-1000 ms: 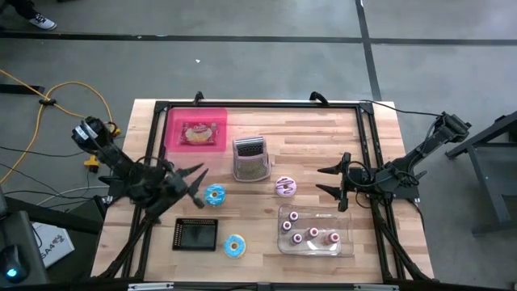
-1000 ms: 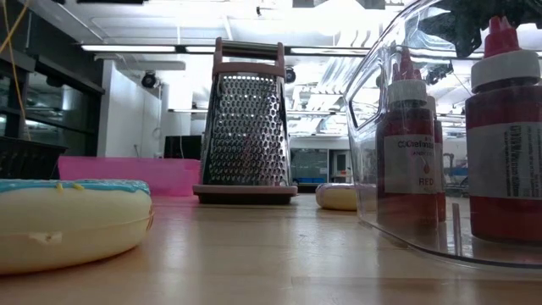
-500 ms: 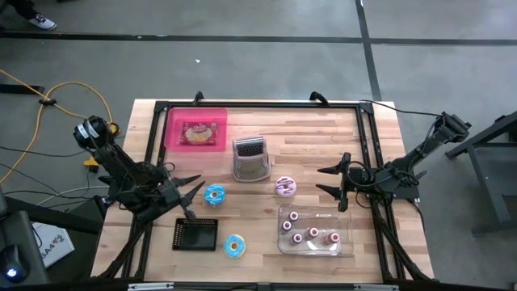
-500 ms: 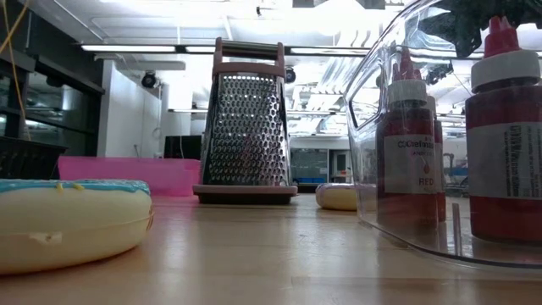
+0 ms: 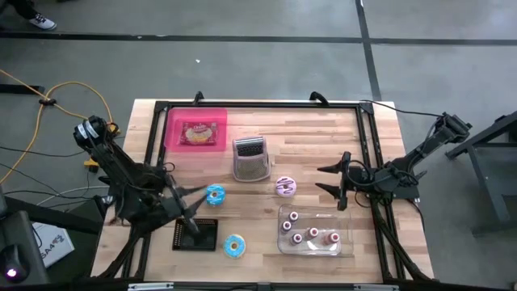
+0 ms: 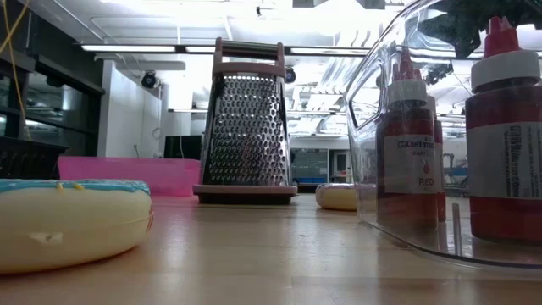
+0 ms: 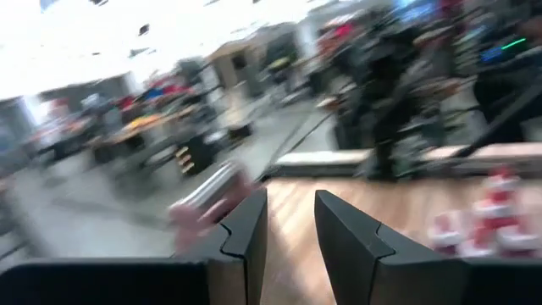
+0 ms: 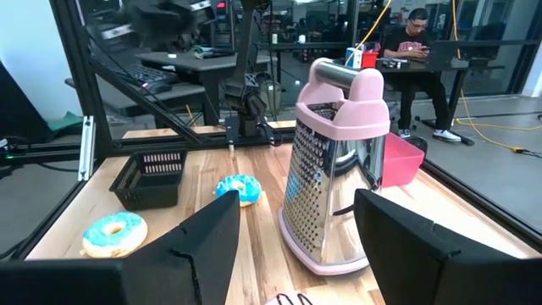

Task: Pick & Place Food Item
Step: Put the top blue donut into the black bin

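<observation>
Two blue-iced donuts lie on the table, one [image 5: 215, 194] mid-table and one [image 5: 234, 246] near the near edge, the latter large in the low view [image 6: 72, 222]. A pink-iced donut [image 5: 285, 187] lies to their right. A packaged pastry [image 5: 196, 132] lies in a pink tray [image 5: 172, 129]. My left gripper [image 5: 190, 212] hovers open by the far edge of a black basket [image 5: 196, 235], just left of the mid-table donut; its own view [image 7: 290, 212] is blurred. My right gripper [image 5: 334, 182] waits open, right of the pink donut, facing the grater [image 8: 334, 169].
A metal grater with a pink handle [image 5: 252, 158] stands mid-table, tall in the low view [image 6: 246, 123]. A clear container of red-capped bottles [image 5: 315, 229] sits near the near edge, right of centre. A black frame [image 5: 258, 104] runs round the table. A person sits at a desk behind [image 8: 415, 42].
My left gripper has shifted a little from beside the mid-table donut toward the near edge, still pointing toward the table's right, and now hangs by the black basket. The donuts and the other things have stayed put.
</observation>
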Robot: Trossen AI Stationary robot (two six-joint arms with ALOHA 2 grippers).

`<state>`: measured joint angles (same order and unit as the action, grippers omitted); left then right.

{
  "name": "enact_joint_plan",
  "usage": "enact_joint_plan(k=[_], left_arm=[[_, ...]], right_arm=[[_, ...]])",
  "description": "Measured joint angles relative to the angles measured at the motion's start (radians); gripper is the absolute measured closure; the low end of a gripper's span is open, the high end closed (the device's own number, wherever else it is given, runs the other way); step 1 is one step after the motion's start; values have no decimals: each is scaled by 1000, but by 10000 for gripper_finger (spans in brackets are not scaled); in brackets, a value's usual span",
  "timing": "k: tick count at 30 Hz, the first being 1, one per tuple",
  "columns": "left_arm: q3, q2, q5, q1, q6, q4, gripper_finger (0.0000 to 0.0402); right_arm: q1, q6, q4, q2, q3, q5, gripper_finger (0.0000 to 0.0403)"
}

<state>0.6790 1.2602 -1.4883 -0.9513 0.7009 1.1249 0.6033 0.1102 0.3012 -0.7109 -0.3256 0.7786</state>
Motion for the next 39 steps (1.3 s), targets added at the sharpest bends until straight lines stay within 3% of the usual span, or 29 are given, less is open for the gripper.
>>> enact_joint_plan(k=[4,12,16,23,28,39], left_arm=[[9,0,191,6,-187,-169,306],[29,0,443,112,-533,-501,306],[114,0,520,183,-677,-780,306],[269,0,766,309,-962,-1275,306],[275,0,837,364,-1082,-1450,306],[275,0,1112,463,-1380,-1833,306]], right_arm=[[-3,-1,-1,0,0,0,183],[-3,-1,-2,0,0,0,183],[-3,2,-2,0,0,0,183],[-3,2,-9,0,0,0,183],[-3,2,-10,0,0,0,183],[-3,2,-14,0,0,0,183]])
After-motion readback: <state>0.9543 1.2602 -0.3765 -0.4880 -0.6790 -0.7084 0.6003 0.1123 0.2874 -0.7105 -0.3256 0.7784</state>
